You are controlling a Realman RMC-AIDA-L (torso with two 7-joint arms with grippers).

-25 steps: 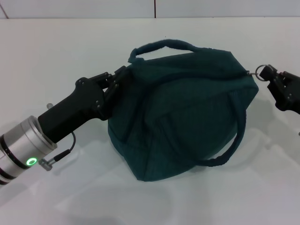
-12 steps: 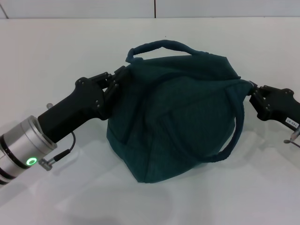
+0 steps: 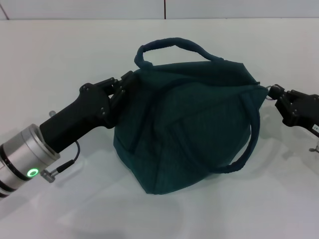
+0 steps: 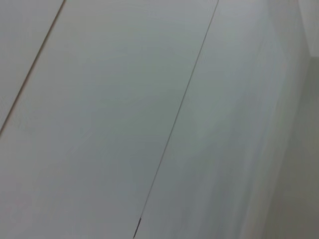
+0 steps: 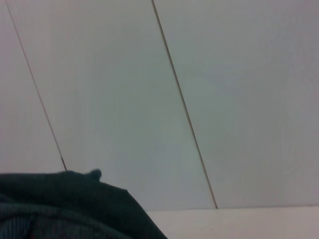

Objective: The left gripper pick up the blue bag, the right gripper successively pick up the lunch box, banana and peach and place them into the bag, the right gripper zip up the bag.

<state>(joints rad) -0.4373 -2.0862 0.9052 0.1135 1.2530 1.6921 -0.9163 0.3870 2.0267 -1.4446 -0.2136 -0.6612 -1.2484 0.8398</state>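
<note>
While the left gripper [image 3: 125,85] fingers clench the bag [image 3: 184,124] on the desk [image 3: 60,59], the right gripper [image 3: 277,97], pinching the zip pull, should draw steadily along the seam.

bare table [image 3: 60,55] all around blue bag [image 3: 189,129]

Dark teal blue bag [image 3: 189,129], zipped shut, slumped, both loop handles out.
</note>
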